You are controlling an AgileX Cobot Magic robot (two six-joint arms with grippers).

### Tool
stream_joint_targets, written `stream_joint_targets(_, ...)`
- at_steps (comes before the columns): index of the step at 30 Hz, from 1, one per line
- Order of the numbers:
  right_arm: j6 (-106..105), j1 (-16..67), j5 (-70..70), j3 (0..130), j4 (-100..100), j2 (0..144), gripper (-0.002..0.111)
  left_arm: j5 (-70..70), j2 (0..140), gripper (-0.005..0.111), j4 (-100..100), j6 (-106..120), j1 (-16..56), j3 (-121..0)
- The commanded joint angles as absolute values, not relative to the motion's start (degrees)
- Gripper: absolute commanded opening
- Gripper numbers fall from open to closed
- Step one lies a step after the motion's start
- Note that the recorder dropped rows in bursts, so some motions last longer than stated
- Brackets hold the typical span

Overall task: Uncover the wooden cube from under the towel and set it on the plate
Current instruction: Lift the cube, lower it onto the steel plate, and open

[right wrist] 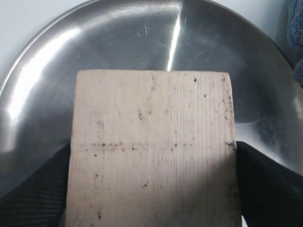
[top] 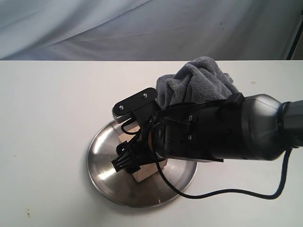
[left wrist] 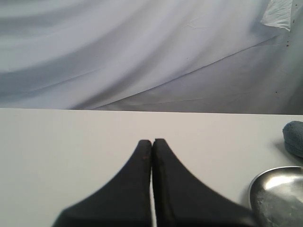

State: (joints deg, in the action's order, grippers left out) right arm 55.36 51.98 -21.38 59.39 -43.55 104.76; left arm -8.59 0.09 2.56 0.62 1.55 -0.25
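The pale wooden cube (right wrist: 151, 146) sits between the black fingers (right wrist: 265, 184) of my right gripper (right wrist: 151, 189), which press against its two sides. In the exterior view the cube (top: 149, 174) is low over the middle of the round steel plate (top: 106, 175), touching or nearly touching it, mostly hidden by my right gripper (top: 139, 158). The dark grey towel (top: 199, 82) lies bunched up behind the plate, off the cube. My left gripper (left wrist: 152, 142) is shut and empty, out over bare table, and does not show in the exterior view.
The white table (top: 47, 118) spreads to the left of and in front of the plate. A pale cloth backdrop (top: 142, 28) hangs behind it. The right arm's cable (top: 227, 193) trails over the table to the right of the plate. The left wrist view catches the plate's rim (left wrist: 279, 194) and the towel's edge (left wrist: 294, 137).
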Motion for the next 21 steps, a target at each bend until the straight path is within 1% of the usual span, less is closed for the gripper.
stream_joint_targets(1,56.0,51.8,-19.9,59.4,-44.3,104.4,0.07,-8.4,0.0,0.001,2.5,0.6,1.6,0.0)
stream_joint_targets(6,56.0,51.8,-19.9,59.4,-44.1,104.4,0.082,-8.4,0.0,0.001,2.5,0.6,1.6,0.0)
stream_joint_targets(11,56.0,51.9,-19.7,59.4,-43.9,104.4,0.088,-8.4,0.0,0.001,2.5,0.5,1.6,0.0)
stream_joint_targets(15,56.0,52.0,-19.7,59.4,-43.8,103.3,0.09,-8.4,0.0,0.001,2.5,0.5,1.6,0.0)
stream_joint_targets(21,56.0,52.0,-19.7,59.4,-47.1,96.6,0.09,-8.4,0.0,0.001,2.5,0.5,1.6,0.0)
